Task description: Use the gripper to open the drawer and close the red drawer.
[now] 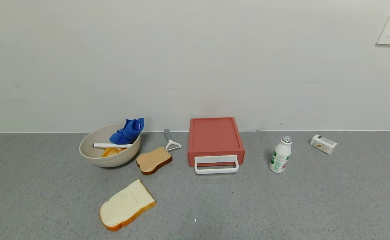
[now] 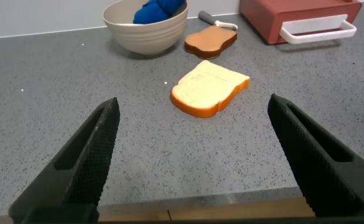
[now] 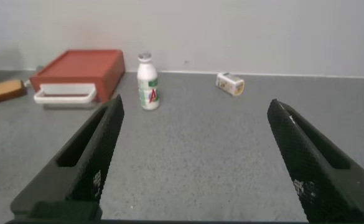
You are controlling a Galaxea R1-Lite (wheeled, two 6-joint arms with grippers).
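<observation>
The red drawer (image 1: 215, 140) sits shut at the back middle of the grey counter, its white loop handle (image 1: 216, 165) facing me. It also shows in the left wrist view (image 2: 294, 15) and the right wrist view (image 3: 79, 68). Neither arm shows in the head view. My left gripper (image 2: 194, 155) is open and empty over the counter's near edge, well short of the drawer. My right gripper (image 3: 194, 155) is open and empty over bare counter, the drawer far off to one side.
A beige bowl (image 1: 91, 156) holds a blue cloth (image 1: 128, 131). A peeler (image 1: 170, 141), a brown toast slice (image 1: 153, 160) and a white bread slice (image 1: 126, 205) lie left of the drawer. A small bottle (image 1: 280, 154) and a carton (image 1: 323, 144) stand to its right.
</observation>
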